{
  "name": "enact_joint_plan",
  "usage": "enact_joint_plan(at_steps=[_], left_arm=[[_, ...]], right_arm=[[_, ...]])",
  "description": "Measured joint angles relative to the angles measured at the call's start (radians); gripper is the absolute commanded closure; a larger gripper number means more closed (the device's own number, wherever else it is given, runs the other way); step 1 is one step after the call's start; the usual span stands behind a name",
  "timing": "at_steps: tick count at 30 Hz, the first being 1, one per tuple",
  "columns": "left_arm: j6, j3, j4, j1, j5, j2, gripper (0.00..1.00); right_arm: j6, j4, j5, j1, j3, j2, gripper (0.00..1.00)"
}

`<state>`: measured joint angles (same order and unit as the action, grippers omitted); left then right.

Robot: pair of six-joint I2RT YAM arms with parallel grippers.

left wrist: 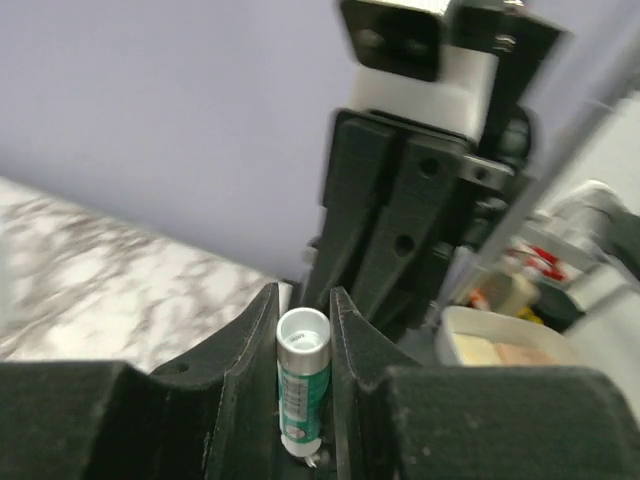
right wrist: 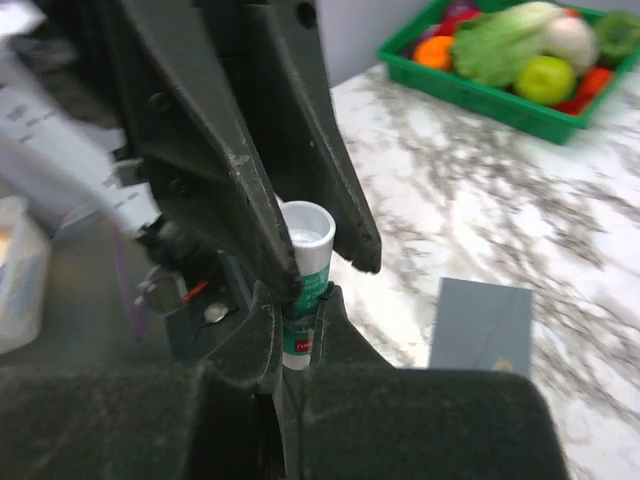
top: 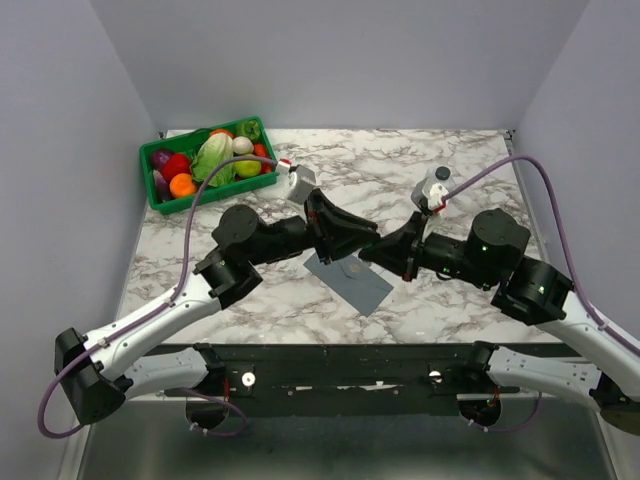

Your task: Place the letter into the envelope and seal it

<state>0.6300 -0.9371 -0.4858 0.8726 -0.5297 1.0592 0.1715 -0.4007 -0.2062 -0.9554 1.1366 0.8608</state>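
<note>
The slate-grey envelope (top: 348,282) lies flat on the marble table, just below where the two grippers meet; it also shows in the right wrist view (right wrist: 482,325). The cream-tan letter is not in view. My left gripper (top: 352,243) and right gripper (top: 388,252) face each other tip to tip above the envelope. A green and white glue stick (left wrist: 301,385) sits clamped between my left gripper's (left wrist: 303,325) jaws. In the right wrist view the same glue stick (right wrist: 303,262) is pinched in my right gripper (right wrist: 297,305), with the left fingers (right wrist: 250,200) closed on its far part.
A green basket (top: 158,196) of toy vegetables stands at the table's back left; it shows in the right wrist view (right wrist: 440,85) too. A white bottle-like object (top: 436,187) stands behind the right arm. The table's front edge is near the arm bases.
</note>
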Motion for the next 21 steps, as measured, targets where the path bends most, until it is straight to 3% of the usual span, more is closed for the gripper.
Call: enact_joint_plan(at_steps=[4,5,6,7,8,10,15,21], left_arm=[[-0.138,-0.169,0.349,0.027,0.354,0.033,1.0],[-0.164,-0.214,0.419,0.04,0.463,0.055,0.95],[-0.2,-0.26,0.479,0.053,0.57,0.082,0.81],[-0.227,-0.304,0.534,0.068,0.66,0.113,0.58],[-0.249,-0.334,0.565,0.08,0.722,0.135,0.24],[-0.294,-0.38,0.612,0.1,0.817,0.169,0.05],[-0.304,-0.325,0.543,0.102,0.824,0.084,0.02],[-0.28,-0.126,0.328,0.097,0.602,-0.11,0.1]], right_arm=[[-0.008,0.025,0.28,-0.007,0.053,0.113,0.99],[-0.007,0.039,0.348,-0.01,0.07,0.153,0.99],[-0.005,0.048,0.408,-0.014,0.089,0.19,0.99],[-0.004,0.058,0.457,-0.017,0.102,0.222,0.99],[-0.003,0.071,0.493,-0.018,0.108,0.246,0.99],[-0.006,0.071,0.541,-0.018,0.11,0.261,0.99],[-0.018,0.05,0.512,0.001,0.097,0.209,0.99],[-0.047,0.072,0.21,0.001,-0.016,0.029,0.99]])
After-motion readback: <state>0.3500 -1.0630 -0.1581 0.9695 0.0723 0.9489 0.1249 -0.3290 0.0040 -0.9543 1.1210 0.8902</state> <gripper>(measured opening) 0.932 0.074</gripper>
